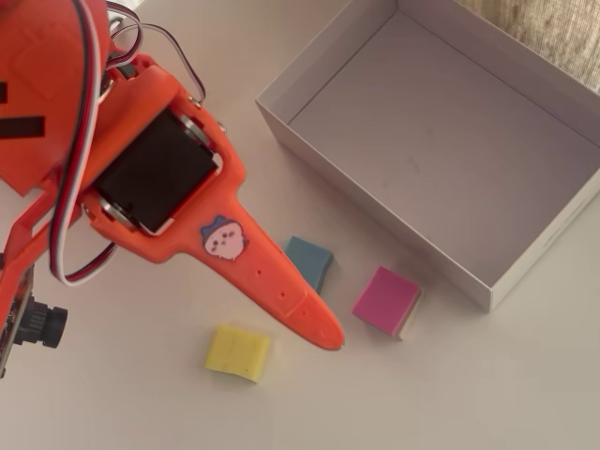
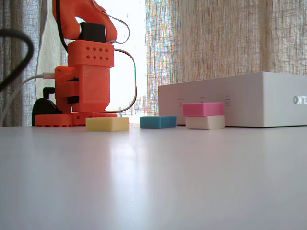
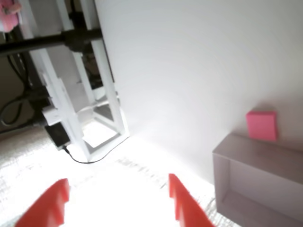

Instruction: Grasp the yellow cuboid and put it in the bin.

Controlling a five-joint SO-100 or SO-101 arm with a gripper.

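Note:
The yellow cuboid lies flat on the white table, left of the blue and pink blocks; in the fixed view it sits in front of the arm's base. The bin stands empty at the upper right of the overhead view and also shows in the fixed view and the wrist view. My orange gripper hangs high above the table, its tip over the gap between the yellow and pink blocks. In the wrist view its fingers stand apart and hold nothing. The yellow cuboid is out of the wrist view.
A blue block lies partly under the gripper's finger in the overhead view. A pink block rests on a cream block close to the bin's near wall. The arm's base stands behind the blocks. A white frame stands beyond the table.

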